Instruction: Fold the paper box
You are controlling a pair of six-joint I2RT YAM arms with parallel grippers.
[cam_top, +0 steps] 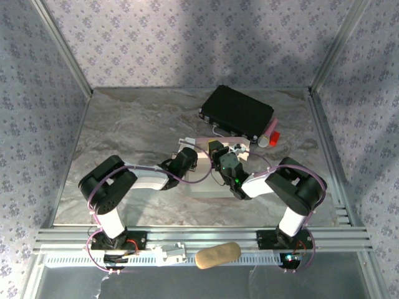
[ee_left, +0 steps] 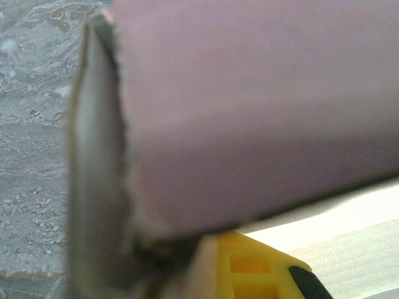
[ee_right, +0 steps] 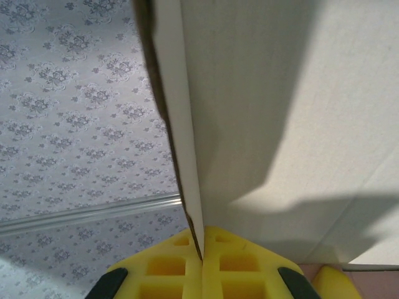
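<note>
The pale pink paper box (cam_top: 202,144) sits partly raised at the table's middle, between both arms. My left gripper (cam_top: 197,159) comes in from the left. In the left wrist view a blurred pink panel (ee_left: 249,112) is very close, and a flap edge (ee_left: 100,156) runs down into my left gripper (ee_left: 199,255), shut on it beside the yellow finger (ee_left: 255,268). My right gripper (cam_top: 221,157) comes in from the right. In the right wrist view its yellow fingers (ee_right: 168,268) press together on a thin upright cardboard wall (ee_right: 187,156), so my right gripper (ee_right: 201,249) is shut on the box.
A black hard case (cam_top: 237,111) lies just behind the box, with a pink and red marker-like item (cam_top: 269,138) at its right end. A tan oblong object (cam_top: 218,255) rests on the near rail. Patterned walls close in the table on three sides.
</note>
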